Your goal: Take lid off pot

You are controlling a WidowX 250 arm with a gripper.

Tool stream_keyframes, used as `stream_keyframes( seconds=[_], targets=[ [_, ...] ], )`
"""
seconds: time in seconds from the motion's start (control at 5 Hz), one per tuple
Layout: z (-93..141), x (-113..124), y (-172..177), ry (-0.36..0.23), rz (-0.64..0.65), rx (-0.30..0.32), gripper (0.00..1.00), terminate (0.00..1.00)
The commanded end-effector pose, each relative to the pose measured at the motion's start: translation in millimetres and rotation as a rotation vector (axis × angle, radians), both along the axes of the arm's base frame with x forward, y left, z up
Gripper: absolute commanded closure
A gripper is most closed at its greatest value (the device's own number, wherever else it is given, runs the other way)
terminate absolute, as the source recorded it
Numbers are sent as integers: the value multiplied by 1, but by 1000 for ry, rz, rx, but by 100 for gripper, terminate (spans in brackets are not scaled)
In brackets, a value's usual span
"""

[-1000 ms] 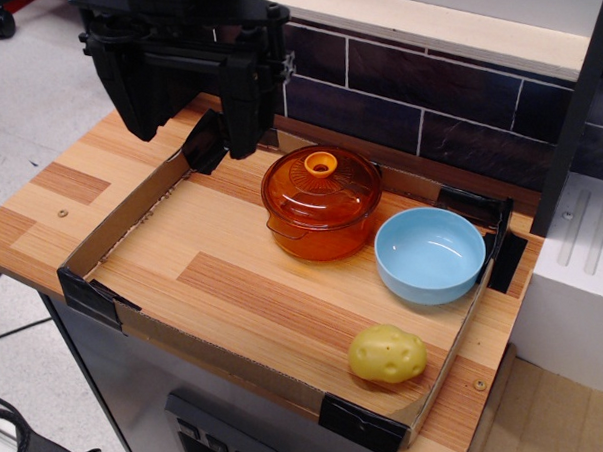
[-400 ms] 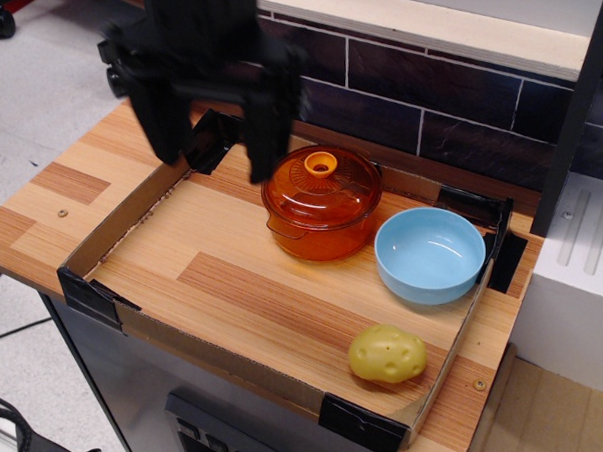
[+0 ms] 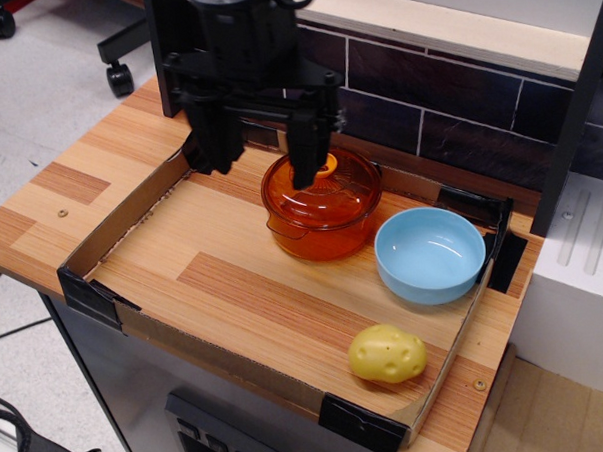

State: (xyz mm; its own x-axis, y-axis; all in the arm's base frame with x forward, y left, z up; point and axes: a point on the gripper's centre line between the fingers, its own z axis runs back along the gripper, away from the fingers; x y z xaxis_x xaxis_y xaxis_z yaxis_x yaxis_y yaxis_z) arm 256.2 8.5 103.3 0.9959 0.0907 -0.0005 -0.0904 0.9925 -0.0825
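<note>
The amber-orange pot stands at the back middle of the cardboard-edged tray. The domed amber lid sits on the pot, its yellow-orange ring knob partly hidden behind one finger. My black gripper hangs above the pot's left side with its two fingers spread wide apart. The right finger stands in front of the knob; the left finger is left of the pot. Nothing is held.
A light-blue bowl sits right of the pot, close to it. A yellow potato-like toy lies near the tray's front right corner. A dark tiled wall runs behind the tray. A white unit stands at the right.
The gripper has moved right and down from the tray's back left corner to just above the pot's left side. The pot, lid, bowl and yellow toy have not moved.
</note>
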Motion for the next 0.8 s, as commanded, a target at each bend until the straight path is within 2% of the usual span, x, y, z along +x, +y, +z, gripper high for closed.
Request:
stream_keyframes(
  seconds=[0.0, 0.2, 0.6],
  targets=[
    [-5, 38, -5, -25, 52, 8, 0, 0],
    [-11, 52, -8, -15, 75, 13, 0, 0],
    [-22, 57, -13, -7, 82, 22, 0, 0]
  ],
)
